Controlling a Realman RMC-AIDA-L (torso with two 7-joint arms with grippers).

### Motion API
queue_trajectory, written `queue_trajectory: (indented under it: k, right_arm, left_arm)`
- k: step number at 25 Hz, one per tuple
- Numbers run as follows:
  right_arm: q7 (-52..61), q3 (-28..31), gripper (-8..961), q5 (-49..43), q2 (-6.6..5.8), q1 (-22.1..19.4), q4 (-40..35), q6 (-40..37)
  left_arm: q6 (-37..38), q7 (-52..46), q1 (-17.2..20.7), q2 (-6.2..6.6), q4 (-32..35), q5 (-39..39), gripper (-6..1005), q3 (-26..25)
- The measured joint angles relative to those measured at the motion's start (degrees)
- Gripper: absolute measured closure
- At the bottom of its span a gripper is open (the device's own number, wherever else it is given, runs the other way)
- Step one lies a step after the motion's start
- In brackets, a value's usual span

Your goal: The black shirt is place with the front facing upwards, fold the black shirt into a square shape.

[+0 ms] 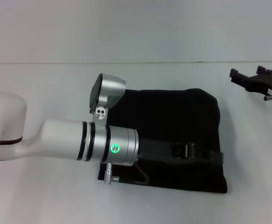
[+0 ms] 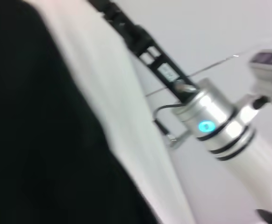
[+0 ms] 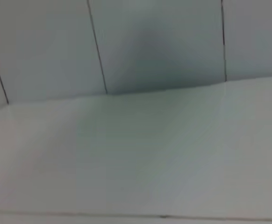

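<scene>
The black shirt [image 1: 173, 116] lies folded into a rough square in the middle of the white table, plain black side up, with no print showing. My left arm reaches across it from the left. Its left gripper [image 1: 194, 151] lies low over the shirt's near right part, black against black cloth. Its fingertips show at the shirt's right edge. The right gripper [image 1: 246, 73] hovers open and holding nothing over bare table, off the shirt's far right corner. In the left wrist view the shirt [image 2: 38, 130] fills one side and the right gripper [image 2: 126, 30] shows farther off.
The white table [image 1: 42, 93] runs all around the shirt and ends at a pale wall [image 1: 136, 28] behind. The right wrist view shows only the table surface [image 3: 136, 158] and the panelled wall [image 3: 150, 42].
</scene>
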Motion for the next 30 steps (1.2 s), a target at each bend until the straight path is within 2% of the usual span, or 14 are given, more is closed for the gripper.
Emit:
queue_trajectory:
  k: [2, 6, 7, 9, 10, 12, 13, 16, 19, 22, 26, 30]
  right_arm:
    - [0.00, 0.34, 9, 1.30, -0.04, -0.83, 0.00, -2.20]
    - [0.50, 1.27, 9, 2.18, -0.14, -2.65, 0.00, -9.34]
    - [0.45, 1.08, 9, 1.87, -0.23, -3.51, -0.01, -13.92]
    - [0.32, 0.80, 9, 1.22, -0.30, -3.92, 0.00, -16.60]
    - [0.16, 0.52, 8, 0.46, -0.38, -4.25, -0.03, -19.02]
    - [-0.27, -0.53, 8, -2.55, -0.64, -4.86, -0.36, -24.51]
    - [-0.59, -1.01, 8, -4.15, -0.73, -5.04, -0.50, -26.59]
    - [-2.62, -3.54, 8, -10.52, -0.77, -5.13, -0.63, -31.38]
    - [-3.26, -4.90, 8, -14.91, -0.39, -5.11, -0.60, -30.81]
    - [-3.47, -5.05, 8, -17.21, -0.23, -6.08, 0.57, -28.07]
    - [-3.58, -5.17, 8, -17.67, -0.22, -7.51, 0.81, -25.70]
    - [-3.33, -5.24, 9, -18.73, -0.20, -8.14, 0.88, -20.90]
  left_arm:
    - [2.35, 1.78, 0.06, 0.02, 0.04, -1.45, 880, -0.04]
    - [10.80, 8.14, 1.64, 0.45, 1.10, -6.52, 698, -0.20]
    - [13.43, 9.68, 2.18, 0.53, 2.02, -7.59, 652, -0.22]
    - [18.79, 11.47, 3.66, 0.59, 5.15, -8.97, 585, -0.23]
    - [18.79, 11.47, 3.66, 0.59, 5.15, -8.97, 551, -0.23]
    - [24.24, 12.32, 6.90, 0.81, 10.37, -10.21, 484, -0.44]
    - [24.49, 12.40, 7.93, 1.02, 11.28, -10.56, 450, -0.65]
    - [23.34, 12.26, 11.18, 2.41, 12.64, -11.89, 209, -2.10]
    - [20.44, 11.71, 13.67, 4.37, 11.99, -12.39, 163, -4.43]
    - [15.98, 9.78, 15.69, 5.82, 11.43, -12.45, 117, -5.70]
    - [10.63, 7.67, 18.18, 6.48, 11.37, -12.54, 55, -7.11]
    - [7.42, 6.36, 19.14, 6.73, 11.35, -12.49, 51, -7.57]
